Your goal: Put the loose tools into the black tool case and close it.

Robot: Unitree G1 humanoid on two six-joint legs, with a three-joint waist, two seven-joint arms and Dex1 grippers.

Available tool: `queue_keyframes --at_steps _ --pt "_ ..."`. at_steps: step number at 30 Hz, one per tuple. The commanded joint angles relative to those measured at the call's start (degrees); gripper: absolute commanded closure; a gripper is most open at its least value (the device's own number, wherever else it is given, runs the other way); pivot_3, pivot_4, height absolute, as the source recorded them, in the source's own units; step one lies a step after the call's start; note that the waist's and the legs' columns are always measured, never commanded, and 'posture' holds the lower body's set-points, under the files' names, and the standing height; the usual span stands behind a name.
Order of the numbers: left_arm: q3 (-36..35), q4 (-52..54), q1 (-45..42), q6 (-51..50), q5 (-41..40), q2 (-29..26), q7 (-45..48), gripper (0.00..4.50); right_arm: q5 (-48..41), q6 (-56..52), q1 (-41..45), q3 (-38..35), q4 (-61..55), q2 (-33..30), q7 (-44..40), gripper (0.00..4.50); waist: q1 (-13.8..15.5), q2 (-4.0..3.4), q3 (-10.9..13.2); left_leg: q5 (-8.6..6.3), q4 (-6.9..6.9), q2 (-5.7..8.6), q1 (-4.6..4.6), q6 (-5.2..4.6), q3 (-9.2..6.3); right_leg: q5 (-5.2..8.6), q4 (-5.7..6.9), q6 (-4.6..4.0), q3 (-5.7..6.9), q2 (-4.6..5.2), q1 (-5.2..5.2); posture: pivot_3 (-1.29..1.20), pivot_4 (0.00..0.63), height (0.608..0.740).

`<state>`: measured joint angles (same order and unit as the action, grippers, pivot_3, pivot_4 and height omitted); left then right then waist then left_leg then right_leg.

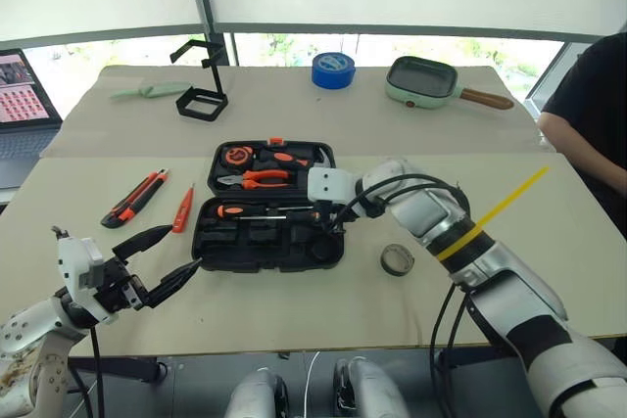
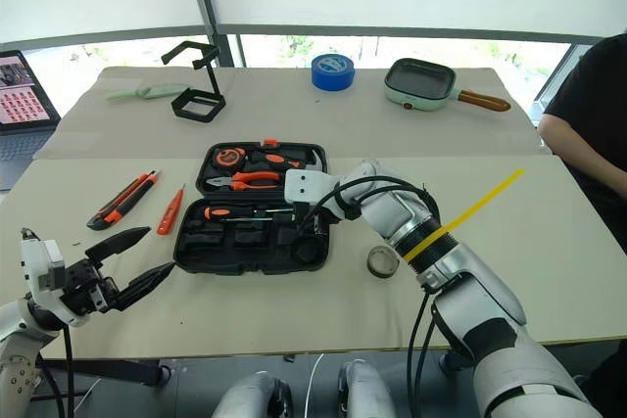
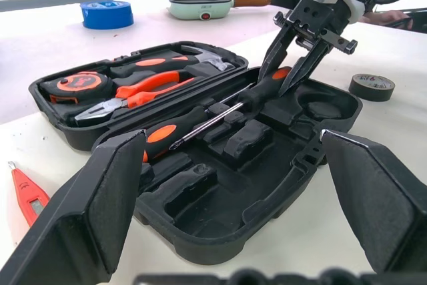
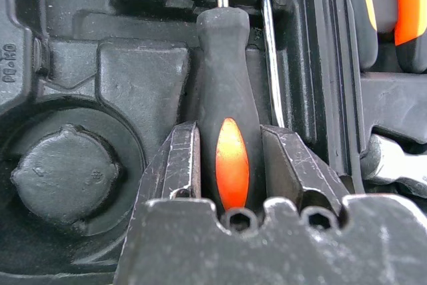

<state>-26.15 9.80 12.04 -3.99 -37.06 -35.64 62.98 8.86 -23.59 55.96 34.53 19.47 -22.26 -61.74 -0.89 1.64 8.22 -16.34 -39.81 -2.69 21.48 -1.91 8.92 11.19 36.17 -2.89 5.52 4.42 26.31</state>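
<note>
Long black-and-orange-handled screwdriver (image 4: 227,131), clamped in our right gripper (image 3: 293,65), settles into its slot in the black plastic clamshell case (image 1: 269,247); at the case's eight o'clock, our left gripper (image 1: 162,256) gapes wide, holding nothing.

The right gripper (image 2: 312,227) reaches down into the open black tool case (image 2: 250,208), at the near half's right end. A small grey tape roll (image 2: 383,261) lies on the table just to its right. The left gripper (image 2: 137,256), fingers spread, hovers left of the case. A utility knife (image 2: 121,199) and a small orange screwdriver (image 2: 170,209) lie beyond it.
</note>
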Motion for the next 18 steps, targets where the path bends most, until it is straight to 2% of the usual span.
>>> queue_keyframes --at_steps 1,6,10,13,18 --pt "-0.3 0.6 -0.2 0.9 0.1 0.1 -0.4 0.0 0.7 1.3 0.8 -1.3 1.4 1.0 0.3 2.48 0.0 0.0 0.0 0.0 0.01 -0.01 0.0 0.0 0.0 -0.01 0.0 -0.02 0.0 0.0 0.0 0.0 0.15 0.74" --pt "-0.4 0.7 0.4 1.1 0.2 0.2 -0.7 0.0 -2.0 6.6 2.3 -6.0 2.1 0.8 -1.6 0.92 -0.1 -0.01 0.0 -0.01 0.06 -0.01 0.05 0.0 0.0 -0.12 -0.06 -0.26 0.02 -0.01 0.02 0.0 0.15 0.74" --pt "-0.6 0.4 1.0 1.5 0.4 0.5 -1.0 0.0 -9.9 5.6 2.8 -11.8 0.4 -0.7 -9.5 0.92 -0.1 -0.01 0.0 -0.04 0.06 0.0 0.15 -0.07 0.01 -0.13 -0.1 -0.26 0.04 -0.01 0.07 0.0 0.15 0.74" --pt "-0.3 0.2 0.9 1.9 0.8 1.1 -1.5 0.0 -10.1 8.0 2.0 -13.7 2.9 1.2 -6.5 1.68 -0.1 -0.01 0.0 -0.07 0.05 0.0 0.13 -0.11 0.01 -0.13 -0.12 -0.27 0.04 -0.01 0.05 0.0 0.15 0.74" --pt "0.2 0.0 0.3 2.1 1.4 1.8 -2.0 0.0 -9.9 12.0 -1.7 -14.5 7.2 7.3 -0.7 3.43 -0.4 -0.01 0.0 -0.02 0.07 -0.05 0.05 -0.01 0.02 -0.13 -0.07 -0.27 0.03 -0.02 0.04 0.0 0.15 0.74"
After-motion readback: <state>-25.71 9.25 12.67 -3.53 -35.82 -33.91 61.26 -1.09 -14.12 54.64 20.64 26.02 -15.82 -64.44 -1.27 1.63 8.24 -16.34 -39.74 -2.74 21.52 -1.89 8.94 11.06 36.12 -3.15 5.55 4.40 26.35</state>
